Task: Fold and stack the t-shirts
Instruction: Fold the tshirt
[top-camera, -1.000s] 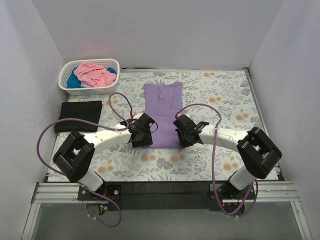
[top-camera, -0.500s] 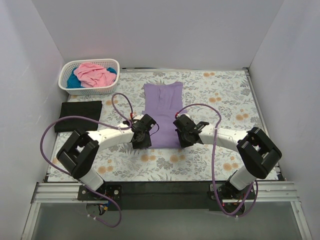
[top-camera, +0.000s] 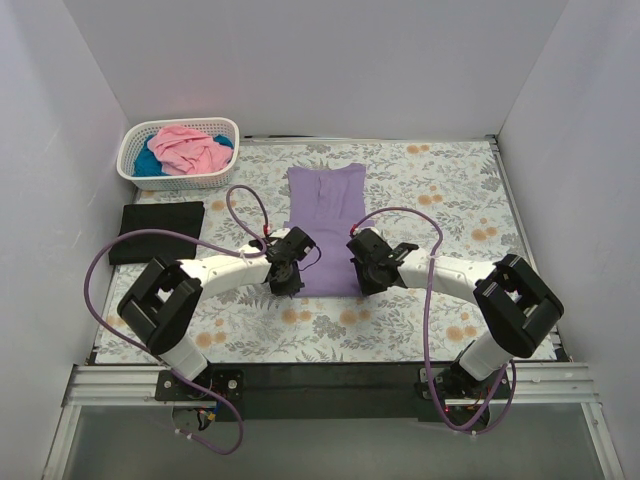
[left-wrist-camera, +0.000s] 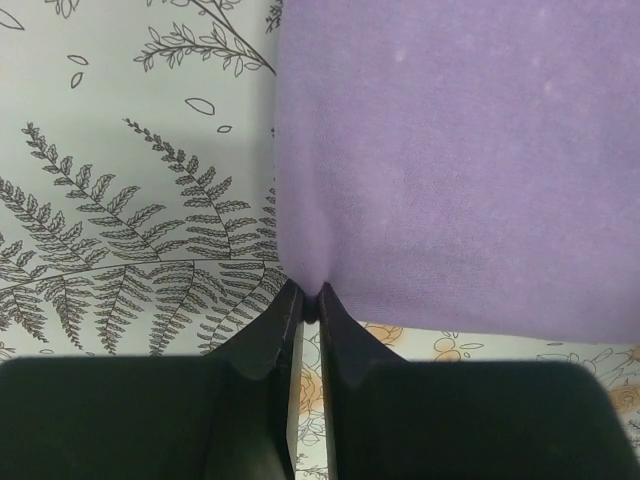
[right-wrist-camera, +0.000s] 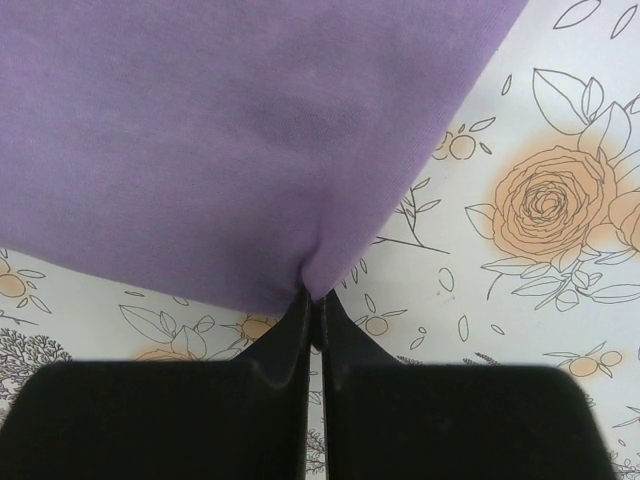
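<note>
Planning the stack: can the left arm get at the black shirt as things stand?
Likely not yet: the left gripper is shut on the lavender shirt's corner, though nothing blocks the black shirt to its left.

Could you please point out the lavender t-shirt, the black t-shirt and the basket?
lavender t-shirt (top-camera: 325, 222): top external view, middle of the spread fabric.
black t-shirt (top-camera: 157, 232): top external view, middle of the folded shirt.
basket (top-camera: 185, 181): top external view, its near wall.

Plain white walls (top-camera: 320, 60) on three sides of a floral-clothed table (top-camera: 450, 200), soft even light.
</note>
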